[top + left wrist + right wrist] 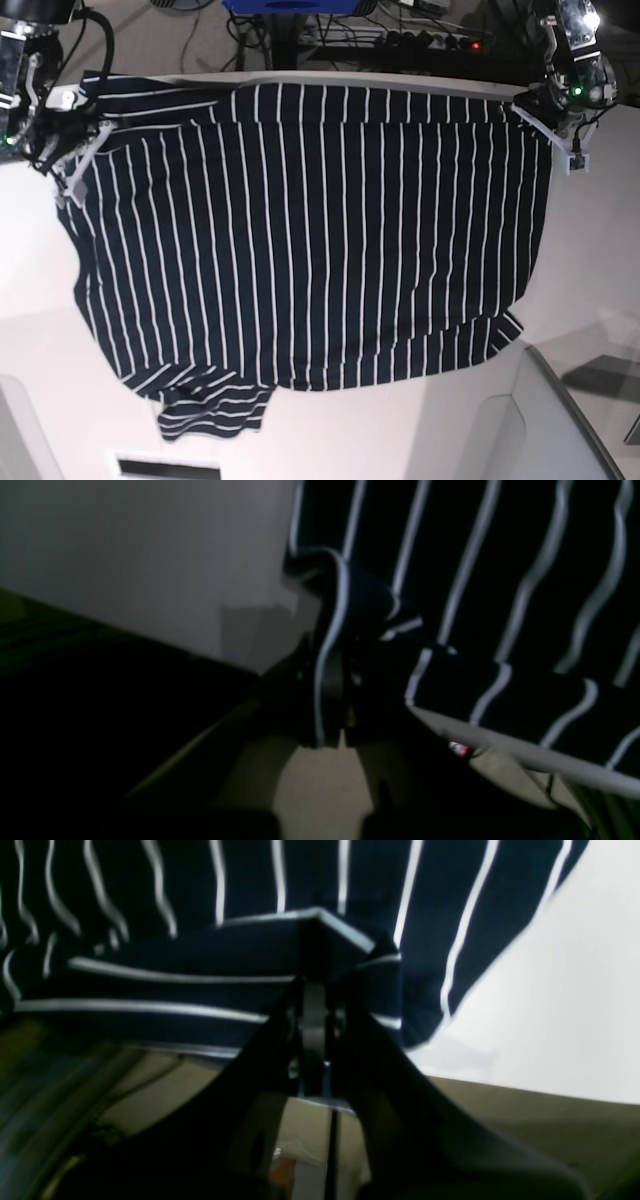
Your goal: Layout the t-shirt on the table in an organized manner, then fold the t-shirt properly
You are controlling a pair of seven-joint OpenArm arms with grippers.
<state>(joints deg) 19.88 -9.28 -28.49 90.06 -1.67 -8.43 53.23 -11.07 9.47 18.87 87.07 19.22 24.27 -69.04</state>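
Grippers hold opposite far corners: our left gripper (332,690) and right gripper (312,1005) pinch the t-shirt (310,240), which stretches between us across the table (590,250).

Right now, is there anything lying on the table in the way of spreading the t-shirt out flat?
Nothing visible blocks it. The t-shirt already lies spread over the table, with only bare white surface around it. The left claw and right claw are each shut on a far corner of the fabric, with nothing between them and it.
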